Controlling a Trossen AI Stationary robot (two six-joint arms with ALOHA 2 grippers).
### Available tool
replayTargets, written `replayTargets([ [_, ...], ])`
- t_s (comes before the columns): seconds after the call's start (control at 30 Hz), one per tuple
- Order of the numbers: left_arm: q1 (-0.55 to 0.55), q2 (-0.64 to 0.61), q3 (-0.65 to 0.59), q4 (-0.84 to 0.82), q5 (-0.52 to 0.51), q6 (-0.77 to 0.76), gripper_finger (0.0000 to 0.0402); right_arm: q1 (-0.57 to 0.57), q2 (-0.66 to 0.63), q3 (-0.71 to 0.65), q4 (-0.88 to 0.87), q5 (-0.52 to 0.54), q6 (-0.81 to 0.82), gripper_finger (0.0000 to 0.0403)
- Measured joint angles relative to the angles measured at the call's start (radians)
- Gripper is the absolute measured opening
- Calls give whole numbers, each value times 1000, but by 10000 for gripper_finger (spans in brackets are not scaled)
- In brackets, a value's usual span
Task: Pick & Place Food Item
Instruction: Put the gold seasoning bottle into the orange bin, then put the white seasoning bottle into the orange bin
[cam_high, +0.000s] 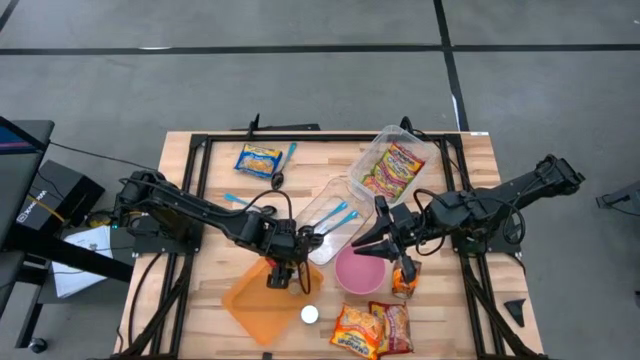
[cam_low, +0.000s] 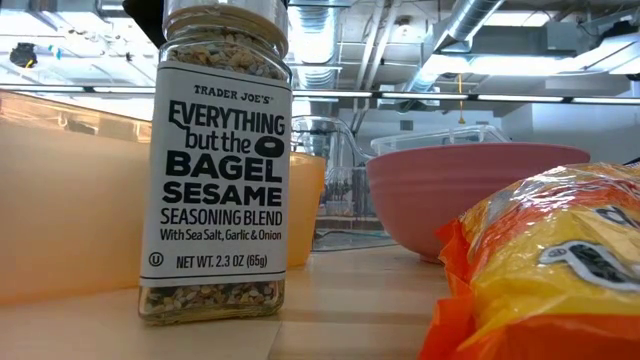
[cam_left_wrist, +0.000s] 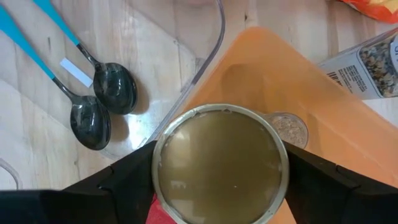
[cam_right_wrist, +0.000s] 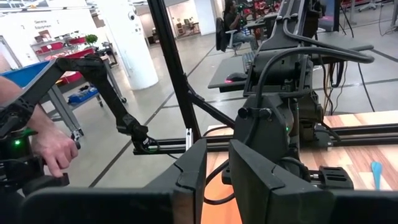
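Holding a tin can (cam_left_wrist: 221, 163) between wide left gripper (cam_high: 281, 272) fingers over the orange container (cam_high: 250, 300), at 7 o'clock of the table, release not yet finished.

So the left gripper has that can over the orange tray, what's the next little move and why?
Probably open the fingers fully to release it. The left gripper grips the can above the orange tray, clear of the seasoning jar beside it.

We are reading the seasoning jar (cam_low: 222, 165): "TRADER JOE'S EVERYTHING but the BAGEL SESAME SEASONING BLEND, NET WT. 2.3 OZ (65g)".
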Motion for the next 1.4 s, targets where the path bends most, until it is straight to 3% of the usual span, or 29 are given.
replayTargets([
  [0.4,0,0,0,-3,0,-8,297,0,0,0,0,-20,0,65],
  [0.83,-1,-7,0,-32,-28,-8,350,0,0,0,0,-21,0,65],
  [1.23,-2,-238,0,-5,12,-13,346,0,0,0,0,-21,0,65],
  [1.4,-2,-368,0,64,-37,-12,340,0,0,0,0,-21,5,65],
])
